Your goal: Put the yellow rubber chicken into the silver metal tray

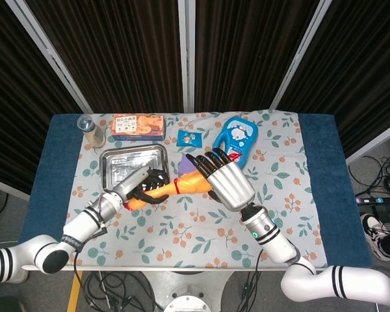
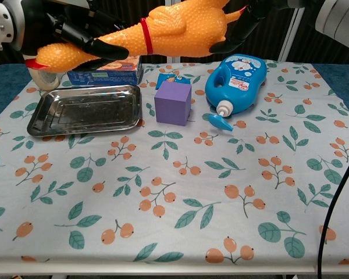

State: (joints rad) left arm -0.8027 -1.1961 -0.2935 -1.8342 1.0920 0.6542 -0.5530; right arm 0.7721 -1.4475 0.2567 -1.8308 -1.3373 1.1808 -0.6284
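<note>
The yellow-orange rubber chicken [image 2: 174, 29] hangs in the air above the table, tilted, with its body end higher than its head end. My left hand [image 2: 75, 32] grips its neck, just right of the red-beaked head. My right hand [image 2: 244, 23] holds the fat body end, dark fingers wrapped around it. In the head view the chicken [image 1: 182, 185] stretches between the left hand [image 1: 146, 184] and the right hand [image 1: 224, 182]. The silver metal tray [image 2: 84, 110] lies empty on the cloth below and left of the chicken; the head view shows the tray [image 1: 110, 159] too.
A purple cube [image 2: 173, 103] stands just right of the tray. A blue bottle [image 2: 235, 78] lies further right. Behind the tray are an orange-and-blue snack box [image 1: 138, 125], a small jar [image 1: 91, 130] and a blue packet [image 1: 188, 136].
</note>
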